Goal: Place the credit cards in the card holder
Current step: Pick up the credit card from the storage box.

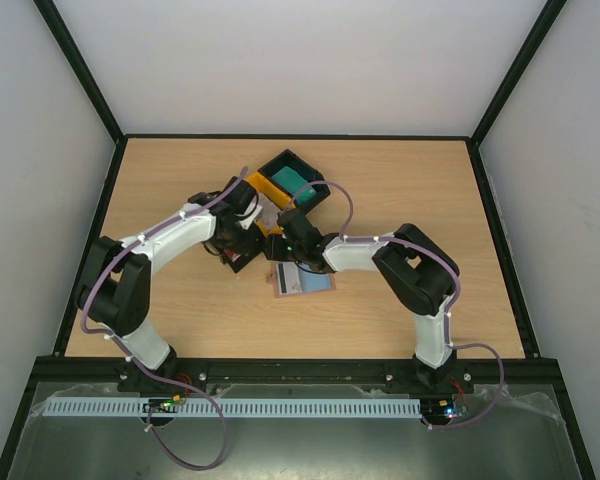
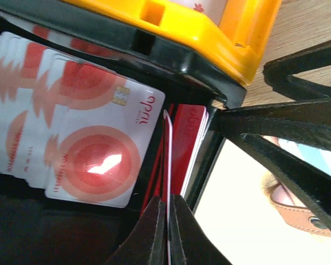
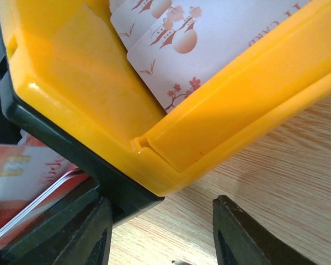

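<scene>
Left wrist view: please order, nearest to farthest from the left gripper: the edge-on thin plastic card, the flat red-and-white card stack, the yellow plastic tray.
1. Edge-on thin plastic card: pinched in left gripper.
2. Flat red-and-white card stack: just left.
3. Yellow plastic tray: top, farthest.

A pale wooden bench point(image 1: 410, 300) fills the floor of a white-walled booth point(image 1: 300, 60), which is edged by a black frame point(image 1: 81, 70). Towards the far middle sits a black tray point(image 1: 278, 160), turned cornerwise. A yellow tray point(image 1: 261, 186) lies just to its near left, touching it. Up close, the yellow tray's corner lies over the rim of a second black tray point(image 2: 198, 69). Along the near edge a white slotted strip point(image 1: 280, 408) runs left to right, nearer than a dark rail point(image 1: 280, 372).
</scene>
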